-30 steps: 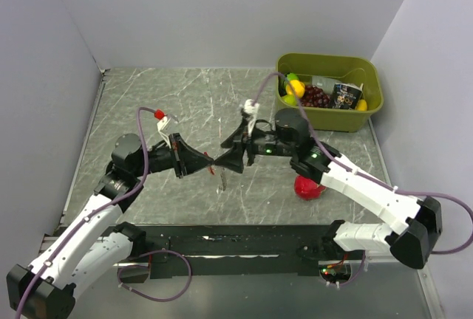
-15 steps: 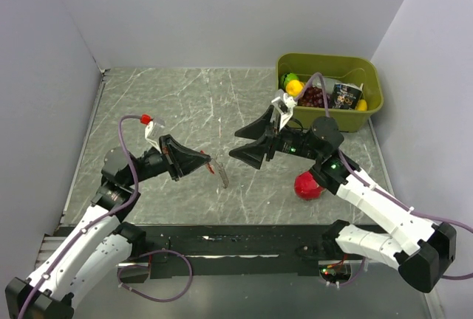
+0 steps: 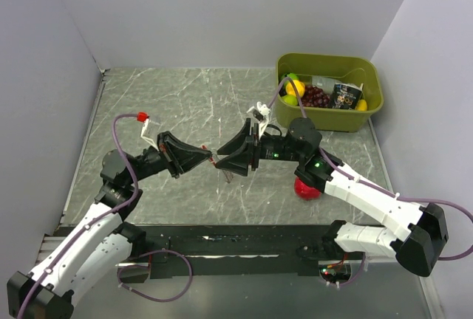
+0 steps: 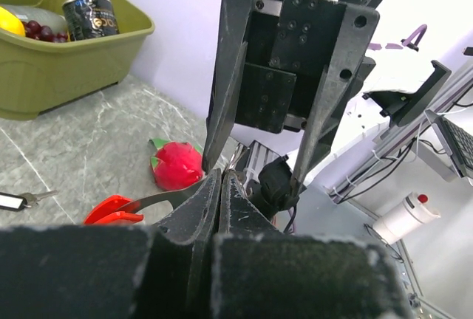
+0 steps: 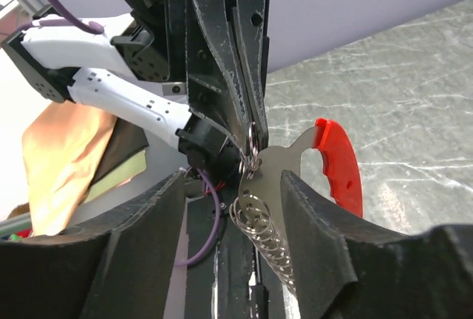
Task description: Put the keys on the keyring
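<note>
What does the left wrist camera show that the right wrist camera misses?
Left wrist only: the green bin, a can inside it, and the red fruit. Right wrist only: a wire coil on the keys. Both: the red-handled keys, pinched by the shut left claw, with the right claw open around them.

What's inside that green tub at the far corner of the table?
The green tub holds yellow fruit, dark red grapes and a dark printed can. Whatever lies beneath them on the tub's floor is covered.
</note>
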You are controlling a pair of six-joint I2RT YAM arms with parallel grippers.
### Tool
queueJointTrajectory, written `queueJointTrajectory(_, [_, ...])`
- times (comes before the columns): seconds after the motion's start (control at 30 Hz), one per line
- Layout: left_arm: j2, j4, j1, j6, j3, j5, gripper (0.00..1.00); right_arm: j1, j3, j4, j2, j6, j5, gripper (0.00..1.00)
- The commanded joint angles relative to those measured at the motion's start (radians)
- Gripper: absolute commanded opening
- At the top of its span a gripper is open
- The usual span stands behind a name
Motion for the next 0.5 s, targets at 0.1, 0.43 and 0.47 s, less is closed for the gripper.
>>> queueJointTrajectory(0.1, [0.015,0.080,-0.018,-0.014,0.014,0.026,0.01,0.004,0.037,0.035,-0.022,-0.018,0.065,0.53])
queueJointTrajectory(0.43, [0.034,0.084,-0.033,-0.014,0.026,0.043,0.01,0.004,0.040,0.035,-0.014,-0.014,0.073,0.30])
queueJointTrajectory(0.47, [0.034,0.083,-0.036,-0.011,0.028,0.044,0.01,0.004,0.042,0.035,-0.014,-0.012,0.071,0.19])
